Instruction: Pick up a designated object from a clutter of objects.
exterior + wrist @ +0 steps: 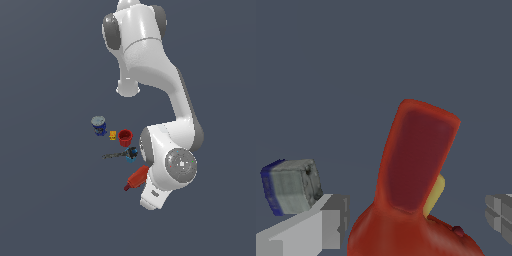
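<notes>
The red drill (135,179) lies apart from the other small items, partly under the arm's white hand (152,196). In the wrist view the drill's red handle (416,160) stands up between my two grey fingers (326,225), and its rounded body fills the space between them. A yellow part (435,195) shows beside the handle. The gripper (416,222) is open, its fingers set wide on either side of the drill. I see no firm squeeze on it. In the exterior view the fingers are hidden behind the hand.
The clutter lies just beyond the drill: a red cup (125,136), a tiny orange block (113,135), a blue can with a grey lid (99,125), a thin grey tool (115,155) and a blue cup (131,154). A grey-faced, blue-edged item (291,186) sits near one finger.
</notes>
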You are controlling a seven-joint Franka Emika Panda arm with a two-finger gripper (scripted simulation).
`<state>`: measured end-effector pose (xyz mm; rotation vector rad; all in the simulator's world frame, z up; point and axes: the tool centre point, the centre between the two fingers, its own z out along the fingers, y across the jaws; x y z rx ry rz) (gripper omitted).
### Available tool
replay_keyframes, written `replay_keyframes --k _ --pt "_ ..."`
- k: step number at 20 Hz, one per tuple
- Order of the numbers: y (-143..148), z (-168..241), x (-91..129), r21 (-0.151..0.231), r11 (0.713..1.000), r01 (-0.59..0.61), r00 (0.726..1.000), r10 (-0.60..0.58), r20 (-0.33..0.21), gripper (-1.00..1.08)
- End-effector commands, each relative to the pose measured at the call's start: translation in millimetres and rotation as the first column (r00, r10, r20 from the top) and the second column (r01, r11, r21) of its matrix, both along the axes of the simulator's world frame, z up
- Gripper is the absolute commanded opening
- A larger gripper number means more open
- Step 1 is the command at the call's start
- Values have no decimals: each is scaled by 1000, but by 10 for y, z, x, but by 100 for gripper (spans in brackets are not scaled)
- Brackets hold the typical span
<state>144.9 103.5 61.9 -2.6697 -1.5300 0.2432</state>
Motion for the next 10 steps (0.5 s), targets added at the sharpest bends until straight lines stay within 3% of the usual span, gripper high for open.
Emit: replay_keyframes --k 1,10 --pt "16 -51 15 3 1000 -19 1000 19 -2 108" --pt "17 -170 -4 4 1000 -23 1000 23 -3 108"
